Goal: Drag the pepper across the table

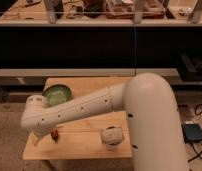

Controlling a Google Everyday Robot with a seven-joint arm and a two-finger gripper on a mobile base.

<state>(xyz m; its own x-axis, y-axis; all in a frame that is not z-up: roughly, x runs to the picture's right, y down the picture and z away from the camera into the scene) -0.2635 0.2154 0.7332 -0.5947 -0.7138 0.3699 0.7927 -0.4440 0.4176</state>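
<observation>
The pepper [55,135], a small dark-red chili, lies near the front left of the light-wood table [84,145]. My white arm reaches across the table from the right and bends down at the left edge. The gripper [42,136] comes down just left of the pepper, mostly hidden under the wrist. It stands open, and I cannot tell whether it touches the pepper.
A green bowl [57,94] sits at the table's back left, partly behind my arm. A small white cup-like object [112,136] stands at the front right. A dark shelf unit runs behind the table, and a black device [194,133] lies on the floor at right.
</observation>
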